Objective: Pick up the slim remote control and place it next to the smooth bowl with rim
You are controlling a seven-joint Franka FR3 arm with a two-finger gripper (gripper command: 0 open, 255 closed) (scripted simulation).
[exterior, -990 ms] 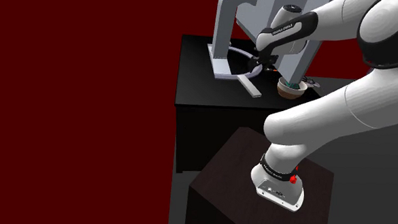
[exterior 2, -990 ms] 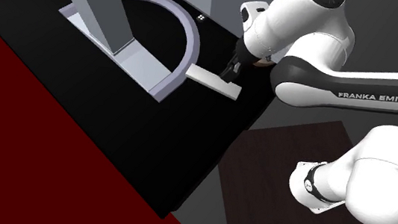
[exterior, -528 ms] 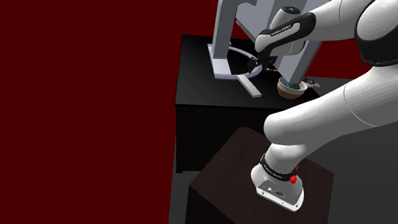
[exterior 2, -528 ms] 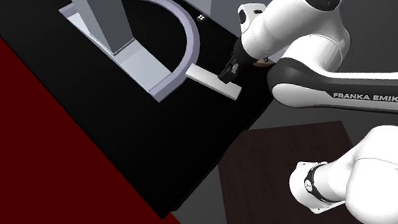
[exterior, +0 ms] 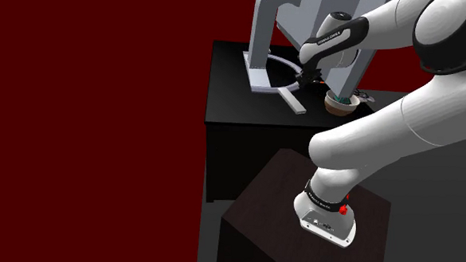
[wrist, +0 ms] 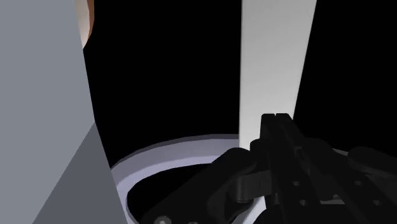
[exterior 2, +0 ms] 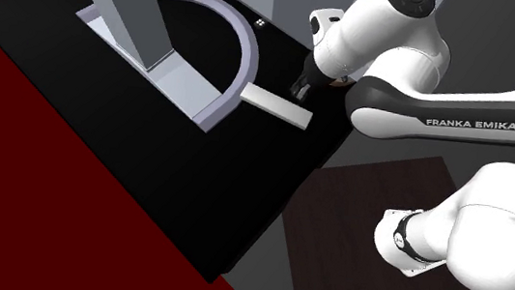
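Slim white remote (exterior 2: 274,105) flat on the bench (exterior 2: 193,191), just beyond the fingers (wrist: 268,137), which are pressed together, empty; likely light, stiff, slick; pinch across its narrow width, mid-length.

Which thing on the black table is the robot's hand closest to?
The remote, the flat white bar. The hand hangs right by one end of it, while the curved ring and the round bowl sit farther off.
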